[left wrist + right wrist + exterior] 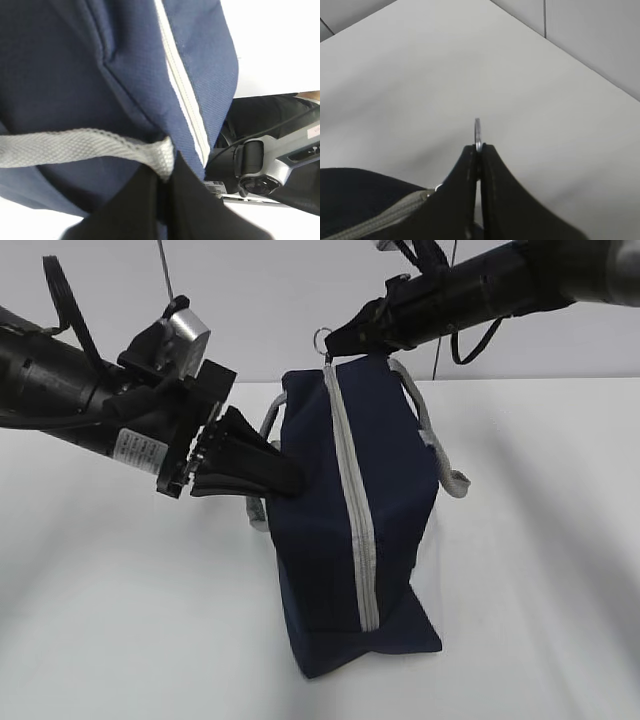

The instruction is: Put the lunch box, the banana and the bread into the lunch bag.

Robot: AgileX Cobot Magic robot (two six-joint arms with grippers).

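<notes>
Standing lunch bag (350, 530), ring pull (478, 132) apparently tool-pinched (479, 148).

You see the exterior view slanting down on the lunch bag (355, 530). Your left wrist view presses close against its side, while your right looks out past the zipper ring (478, 132) toward the far wall.

Table: a white tabletop (560, 570), matte, crossed by soft grey shadows.
Wall: a pale grey panelled wall (270, 300) behind it, divided by thin dark vertical seams (166, 270).
Light: diffuse, even.
</notes>
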